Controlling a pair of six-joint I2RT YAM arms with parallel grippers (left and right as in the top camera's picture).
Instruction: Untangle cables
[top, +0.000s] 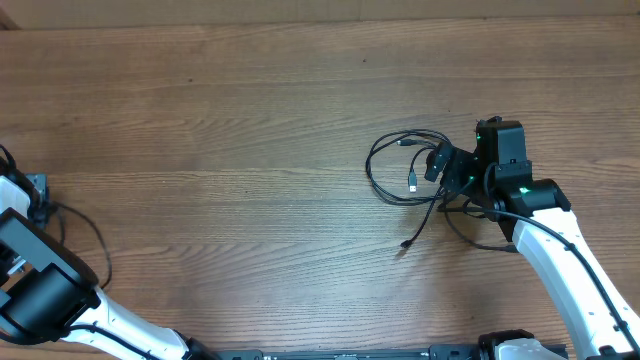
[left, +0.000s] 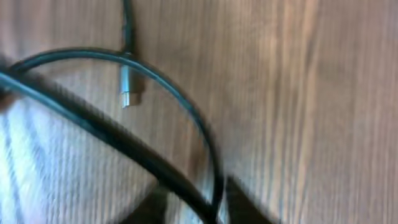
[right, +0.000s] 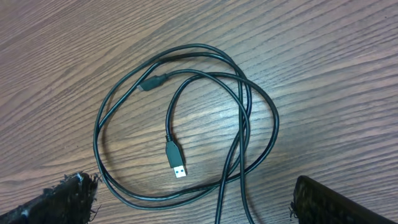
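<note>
Status | right claw (right: 199, 200) gaping wide above looped cables (right: 175, 157) (holding none) | left claw (top: 36, 190) blurred, cannot tell its grip

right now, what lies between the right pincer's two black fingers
Strands of the thin black looped cable on the brown wooden table; right wrist view shows it.

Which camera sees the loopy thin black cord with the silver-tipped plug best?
The right wrist view: the looped thin black cord lies big and sharp, silver-tipped plug in the middle. Overhead shows it small and distant. The left wrist view shows only another blurry black cord.
</note>
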